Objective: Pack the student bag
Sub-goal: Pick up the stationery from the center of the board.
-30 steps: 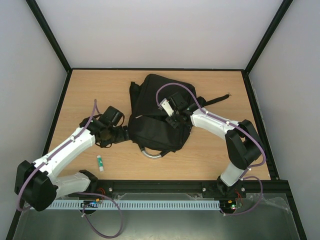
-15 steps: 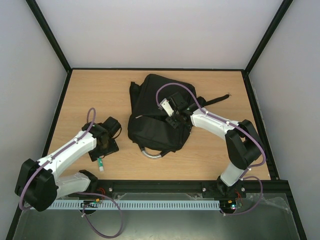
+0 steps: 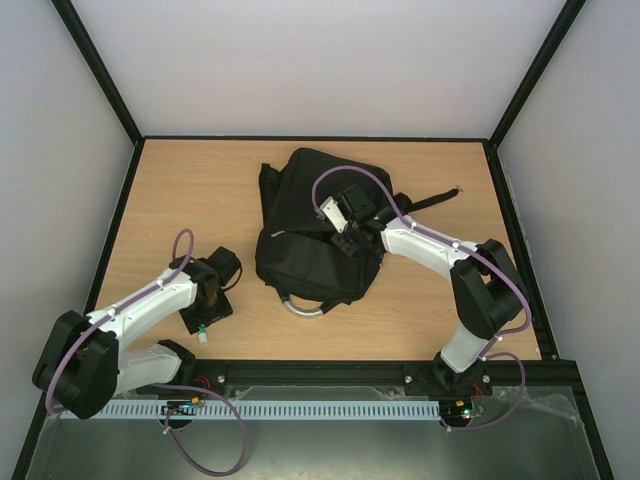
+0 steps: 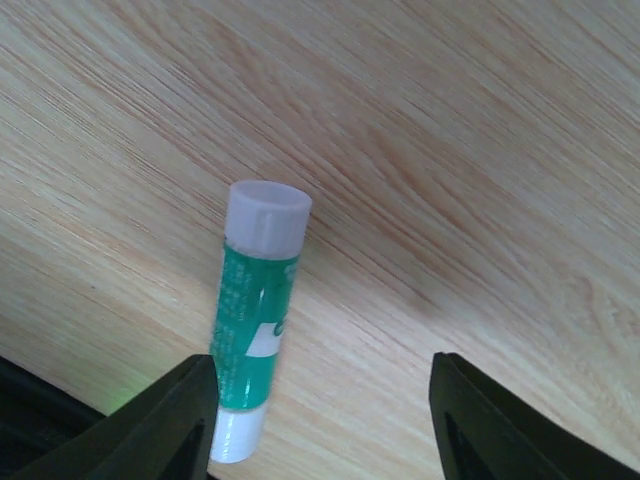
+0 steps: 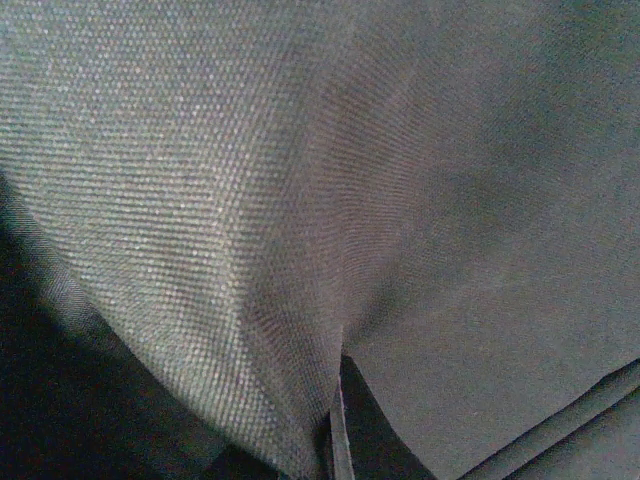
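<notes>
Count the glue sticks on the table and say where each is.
1. The glue stick lies on the wooden table, front left, beneath the open left pincer. Others may be hidden under or inside the backpack.

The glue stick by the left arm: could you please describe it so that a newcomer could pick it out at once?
On the wooden table, look left of the big black student bag, near the front edge, where the left gripper hovers open. Under it the glue stick lies flat on the wood: a small green tube with a pale cap, nothing like the soft bag.
</notes>
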Robot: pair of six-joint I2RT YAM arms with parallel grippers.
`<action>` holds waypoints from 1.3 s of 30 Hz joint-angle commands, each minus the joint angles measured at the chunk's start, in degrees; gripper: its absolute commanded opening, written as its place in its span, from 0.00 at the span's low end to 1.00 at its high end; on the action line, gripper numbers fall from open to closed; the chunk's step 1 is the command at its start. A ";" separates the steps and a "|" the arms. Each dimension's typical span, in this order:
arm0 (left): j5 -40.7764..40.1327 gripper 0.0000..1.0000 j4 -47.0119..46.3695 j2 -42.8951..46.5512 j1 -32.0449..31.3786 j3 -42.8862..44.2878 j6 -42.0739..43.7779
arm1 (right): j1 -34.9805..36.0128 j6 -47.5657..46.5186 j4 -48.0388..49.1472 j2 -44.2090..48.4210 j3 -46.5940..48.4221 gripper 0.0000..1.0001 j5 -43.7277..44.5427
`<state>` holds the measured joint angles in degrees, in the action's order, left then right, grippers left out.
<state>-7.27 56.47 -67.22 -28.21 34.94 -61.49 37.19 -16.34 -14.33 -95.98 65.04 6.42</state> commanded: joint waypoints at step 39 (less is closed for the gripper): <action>0.50 0.24 -8.83 -6.74 -4.03 -3.10 -3.72 | -0.19 -0.19 -5.18 -0.56 -0.50 0.01 -3.78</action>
<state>-7.16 49.30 -72.79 -30.39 32.84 -63.90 36.93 -16.34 -14.39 -96.03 65.04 5.87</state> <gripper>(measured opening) 0.264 0.026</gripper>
